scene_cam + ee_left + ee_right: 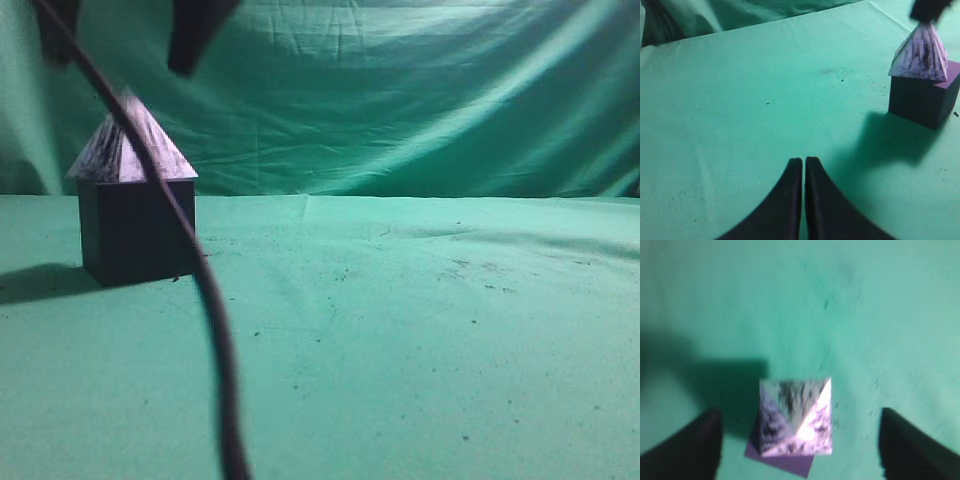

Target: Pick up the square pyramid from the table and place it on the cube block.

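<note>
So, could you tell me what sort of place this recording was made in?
Probably a lab or studio test bench: green cloth covers the table and hangs as a backdrop, and the only props are a square pyramid on a cube block.

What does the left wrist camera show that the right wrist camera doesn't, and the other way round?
Only the left wrist view shows the left end effector, shut and empty above the table, the cube's side faces, and the backdrop cloth.

Only the right wrist view looks straight down: the right end effector open, its fingers on either side of the pyramid without touching it, and the pyramid turned slightly against the cube.

Both show the pyramid sitting on the cube, on green cloth.
</note>
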You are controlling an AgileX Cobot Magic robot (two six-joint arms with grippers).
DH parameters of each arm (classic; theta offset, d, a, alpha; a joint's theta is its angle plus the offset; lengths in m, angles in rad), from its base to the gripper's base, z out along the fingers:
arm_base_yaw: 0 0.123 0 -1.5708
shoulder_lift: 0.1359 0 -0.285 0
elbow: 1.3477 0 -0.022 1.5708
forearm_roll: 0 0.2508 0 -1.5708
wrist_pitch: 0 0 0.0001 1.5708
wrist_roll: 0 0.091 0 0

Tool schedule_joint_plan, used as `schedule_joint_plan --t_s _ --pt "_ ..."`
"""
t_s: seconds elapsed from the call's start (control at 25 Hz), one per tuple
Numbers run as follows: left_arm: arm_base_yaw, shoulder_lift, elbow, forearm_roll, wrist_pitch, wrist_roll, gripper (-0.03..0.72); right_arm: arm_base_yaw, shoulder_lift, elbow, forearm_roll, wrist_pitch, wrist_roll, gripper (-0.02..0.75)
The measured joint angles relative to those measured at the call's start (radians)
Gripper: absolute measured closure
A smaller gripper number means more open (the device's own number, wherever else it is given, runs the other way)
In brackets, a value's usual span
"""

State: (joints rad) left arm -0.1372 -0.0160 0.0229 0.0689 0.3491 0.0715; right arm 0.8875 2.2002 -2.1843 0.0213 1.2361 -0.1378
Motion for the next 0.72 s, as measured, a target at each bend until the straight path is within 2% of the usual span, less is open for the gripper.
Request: schedule_joint_plan --t_s 0.08,0.2,0.28,0.32,0.36,0.4,0.56,0.72 --pt "0.000 0.000 0.000 0.000 0.000 0.000 0.688 0.000 -0.002 -0.084 -0.004 0.007 0.020 0.223" --pt "0.000 0.000 0.000 0.000 0.000 0.000 0.688 0.000 -0.023 -0.182 -0.006 0.016 0.047 0.520" --pt "0.000 0.000 0.000 0.000 0.000 0.000 0.688 0.000 -0.054 -0.218 -0.006 0.020 0.051 0.654" --pt "0.000 0.000 0.000 0.000 0.000 0.000 0.688 0.000 -0.076 -0.226 -0.006 0.023 0.052 0.680" --pt "0.000 0.000 0.000 0.000 0.000 0.000 0.688 0.000 -0.100 -0.228 -0.006 0.024 0.055 0.673" --pt "0.000 0.000 0.000 0.000 0.000 0.000 0.688 0.000 -0.127 -0.228 -0.006 0.027 0.064 0.738" --pt "0.000 0.000 0.000 0.000 0.000 0.000 0.688 0.000 -0.246 -0.212 -0.006 0.033 0.094 0.738" --pt "0.000 0.000 0.000 0.000 0.000 0.000 0.688 0.000 -0.427 -0.080 -0.008 0.035 0.112 0.738"
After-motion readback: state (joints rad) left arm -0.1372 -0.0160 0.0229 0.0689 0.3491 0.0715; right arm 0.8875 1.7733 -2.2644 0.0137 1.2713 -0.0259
